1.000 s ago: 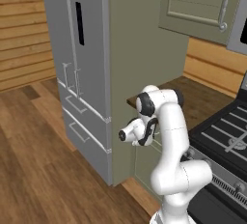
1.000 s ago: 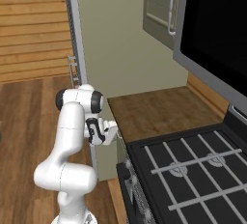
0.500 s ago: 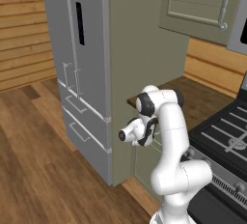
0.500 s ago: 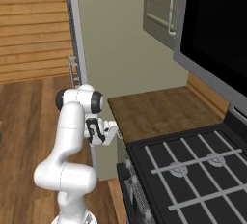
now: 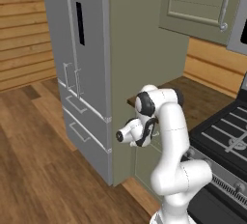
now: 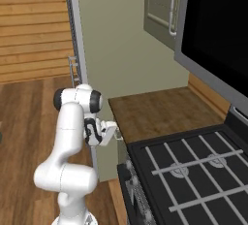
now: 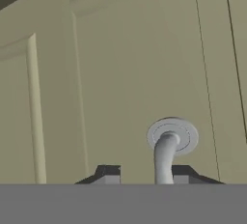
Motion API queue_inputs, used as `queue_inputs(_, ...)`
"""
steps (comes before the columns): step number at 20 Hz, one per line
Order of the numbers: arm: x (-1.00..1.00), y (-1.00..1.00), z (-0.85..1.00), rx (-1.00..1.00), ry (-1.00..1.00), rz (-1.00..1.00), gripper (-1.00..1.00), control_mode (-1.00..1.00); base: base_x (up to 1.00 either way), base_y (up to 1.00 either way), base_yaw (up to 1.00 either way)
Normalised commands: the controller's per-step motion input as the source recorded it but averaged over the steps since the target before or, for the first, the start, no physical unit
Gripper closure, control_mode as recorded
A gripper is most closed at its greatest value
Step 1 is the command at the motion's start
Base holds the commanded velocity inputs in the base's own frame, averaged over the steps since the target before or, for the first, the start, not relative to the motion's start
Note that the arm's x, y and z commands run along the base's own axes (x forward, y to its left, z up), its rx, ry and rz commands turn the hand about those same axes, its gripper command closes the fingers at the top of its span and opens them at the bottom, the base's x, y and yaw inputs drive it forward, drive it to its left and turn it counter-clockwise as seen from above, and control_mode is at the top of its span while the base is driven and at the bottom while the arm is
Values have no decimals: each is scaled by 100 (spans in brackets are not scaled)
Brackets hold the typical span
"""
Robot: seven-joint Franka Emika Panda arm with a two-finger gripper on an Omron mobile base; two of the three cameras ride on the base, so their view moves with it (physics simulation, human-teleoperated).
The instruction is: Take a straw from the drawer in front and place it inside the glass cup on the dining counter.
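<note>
A grey fridge [image 5: 79,73] and a black stove [image 6: 193,170] flank a wood counter [image 6: 155,112]. In the hand view, the sage-green drawer [image 7: 120,73] is seen closed, its silver handle [image 7: 166,153] between the parted fingertips of the gripper [image 7: 144,174]; contact cannot be told.

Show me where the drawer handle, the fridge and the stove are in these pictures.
drawer handle [image 7: 166,158]: hand view, on its curved silver bar.
fridge [image 5: 72,63]: left base view, on its grey door.
stove [image 6: 193,170]: right base view, on its black top with the grates.
</note>
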Motion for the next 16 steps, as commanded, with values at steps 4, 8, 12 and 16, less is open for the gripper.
queue_inputs(4,-48,20,-18,0,1,0,100,-100,0,0,0)
queue_inputs(8,-60,29,-16,0,1,0,100,-100,0,0,0)
queue_inputs(12,-78,35,-16,0,1,0,100,-100,0,0,0)
queue_inputs(16,-87,36,-12,0,0,0,100,-100,0,0,0)
